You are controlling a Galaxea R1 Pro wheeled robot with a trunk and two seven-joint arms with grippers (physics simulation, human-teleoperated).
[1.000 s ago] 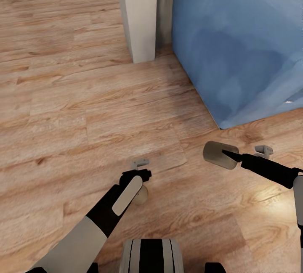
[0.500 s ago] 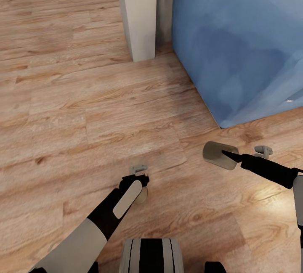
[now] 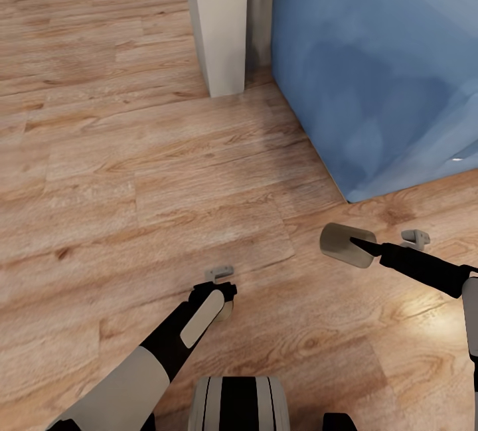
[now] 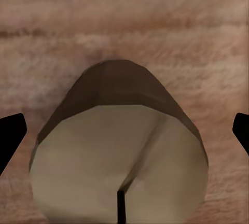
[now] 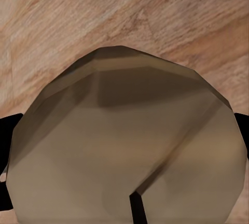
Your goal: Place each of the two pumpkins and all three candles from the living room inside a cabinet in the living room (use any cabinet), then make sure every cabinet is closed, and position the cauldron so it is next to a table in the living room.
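Candles: one in the right gripper, off the floor, one on the floor under the open left gripper.
My left gripper [image 3: 219, 276] is open over a candle [image 4: 119, 167], my right gripper [image 3: 362, 245] clamped on another candle [image 3: 346, 244] at 3 o'clock; I judge them light, stiff, slick wax, best gripped across the sides, sofa [image 3: 378, 66] at 1 o'clock.

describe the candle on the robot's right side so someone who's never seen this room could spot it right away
Find the big blue sofa on the wooden floor. Just in front of its near corner, the right hand holds a stubby beige candle above the floor. The left hand mostly hides the other candle; this one shows whole.
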